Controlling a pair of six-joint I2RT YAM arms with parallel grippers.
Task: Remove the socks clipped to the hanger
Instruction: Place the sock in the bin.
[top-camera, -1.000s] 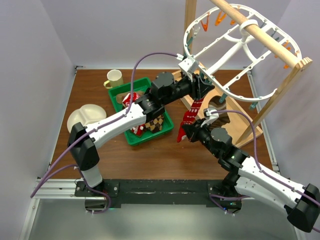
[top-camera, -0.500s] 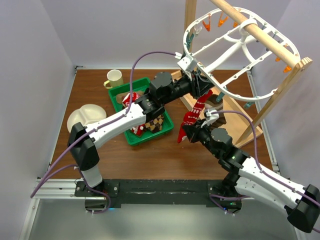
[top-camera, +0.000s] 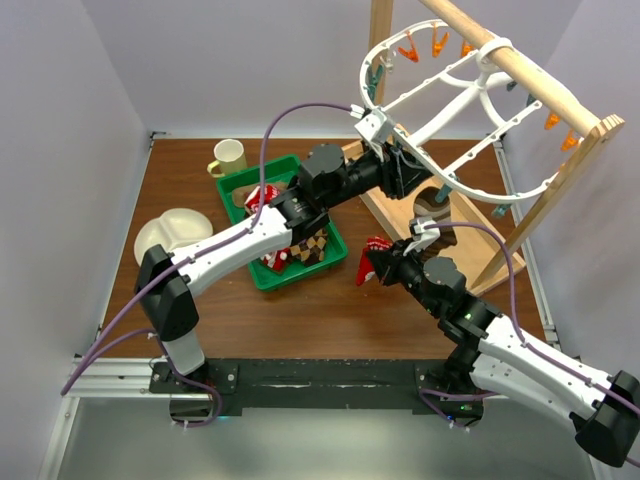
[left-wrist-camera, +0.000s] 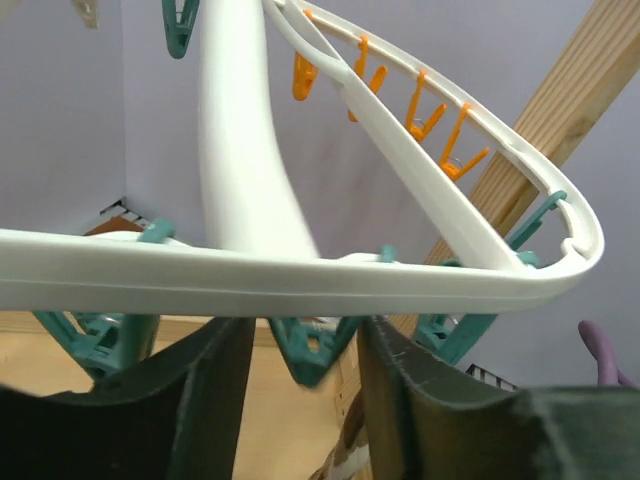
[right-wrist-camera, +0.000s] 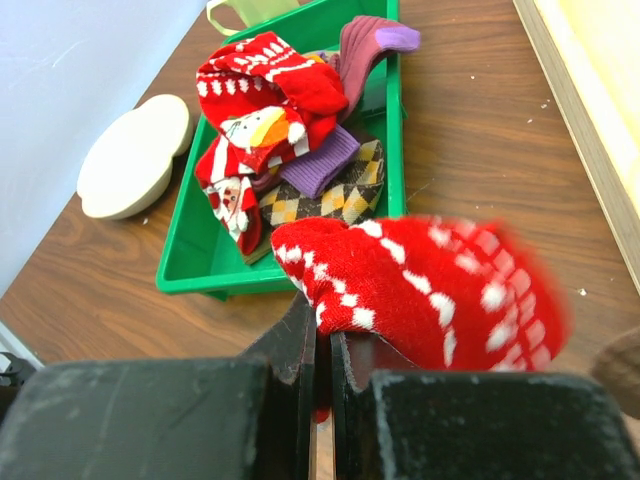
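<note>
The right gripper (right-wrist-camera: 322, 322) stays clenched on the red white-dotted sock (right-wrist-camera: 430, 295). A second ago that sock hung stretched from the hanger (left-wrist-camera: 300, 280). Now it is free of it, bunched at the gripper above the tabletop (right-wrist-camera: 470, 130), beside the green tray (right-wrist-camera: 393, 140) of other socks (right-wrist-camera: 270, 110). The left gripper (left-wrist-camera: 305, 332) has its jaws parted either side of a teal clip (left-wrist-camera: 312, 352) under the hanger's rim, which has swung upward.
</note>
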